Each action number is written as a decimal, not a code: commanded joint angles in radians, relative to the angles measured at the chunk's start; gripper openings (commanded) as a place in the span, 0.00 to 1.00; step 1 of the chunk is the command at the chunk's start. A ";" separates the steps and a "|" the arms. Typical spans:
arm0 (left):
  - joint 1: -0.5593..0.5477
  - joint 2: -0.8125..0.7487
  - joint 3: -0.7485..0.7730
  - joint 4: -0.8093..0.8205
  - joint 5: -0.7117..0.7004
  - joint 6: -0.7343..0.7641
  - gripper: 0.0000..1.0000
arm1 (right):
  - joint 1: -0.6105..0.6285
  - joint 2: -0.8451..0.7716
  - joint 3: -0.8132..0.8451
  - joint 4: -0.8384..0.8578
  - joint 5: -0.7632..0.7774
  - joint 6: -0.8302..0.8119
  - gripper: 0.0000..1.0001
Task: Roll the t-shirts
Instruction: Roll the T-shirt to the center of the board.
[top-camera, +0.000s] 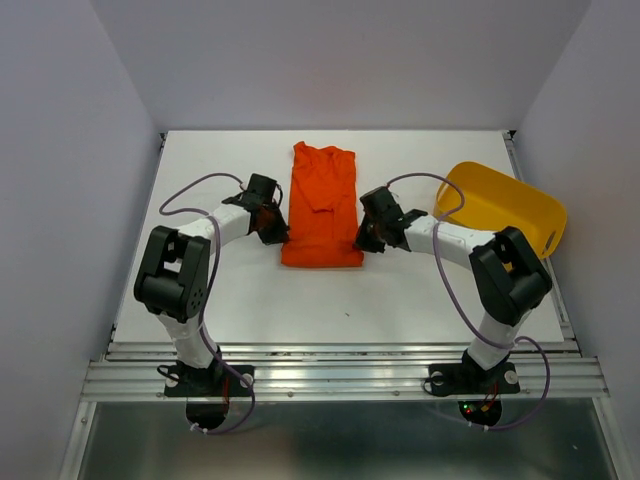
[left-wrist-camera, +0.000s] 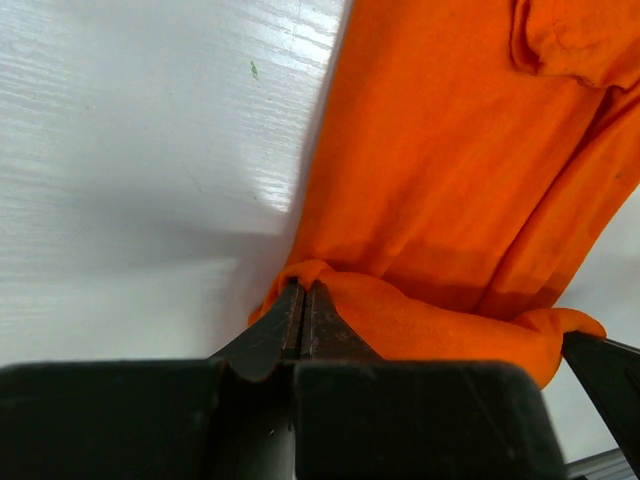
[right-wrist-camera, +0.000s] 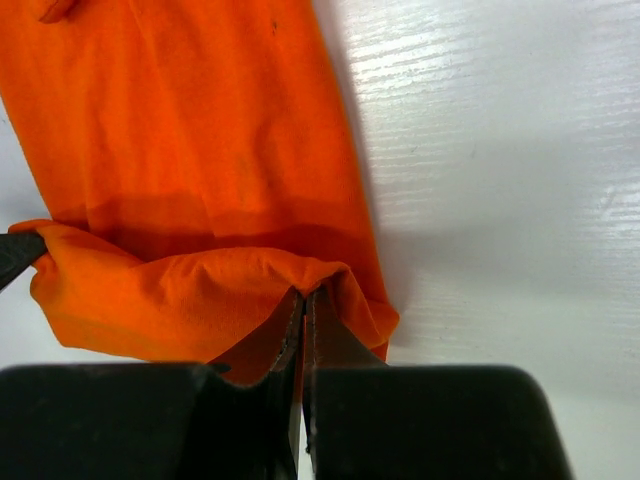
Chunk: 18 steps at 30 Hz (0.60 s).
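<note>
Orange-red t-shirt lies mid-desk, folded into a long narrow strip running near to far. Collar end is far, hem end near. A sleeve or fold shows as a raised patch on the far half.

Left tool sits at the near left corner of the strip, right tool at the near right corner. Both wrist views show the jaws pressed together with a thin pinch of hem cloth between the tips, so each holds fabric. The near edge is folded over onto the strip and slumps between the two grips in a soft, sagging lip. Yellow tub sits on the right side of the desk, apart from the t-shirt and out of the way.

Judgement: this is the start of the roll, first turn of the hem already laid over.

Notes for doing it well:
- Take the slack out first. Ease the tools slightly apart so the lip runs straight, not drooping in the middle.
- Carry both corners toward the far side together, at matching height and pace. If one leads, the roll goes conical.
- Stay low over the desk and tuck the hem down onto the strip, so the first turn is tight.
- Fabric looks thin and slippery on the smooth desk; pulling upward may drag the whole strip rather than curl it.
- Expect a bulge at the raised far patch.
</note>
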 joint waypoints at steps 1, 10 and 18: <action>0.006 0.009 0.048 -0.002 -0.022 0.043 0.11 | -0.014 0.023 0.050 0.011 0.026 -0.011 0.01; 0.007 -0.123 0.117 -0.089 -0.177 0.071 0.54 | -0.014 -0.084 0.055 -0.056 0.065 -0.042 0.29; -0.019 -0.238 0.013 -0.057 -0.072 0.046 0.00 | 0.049 -0.148 0.027 -0.065 0.085 -0.031 0.19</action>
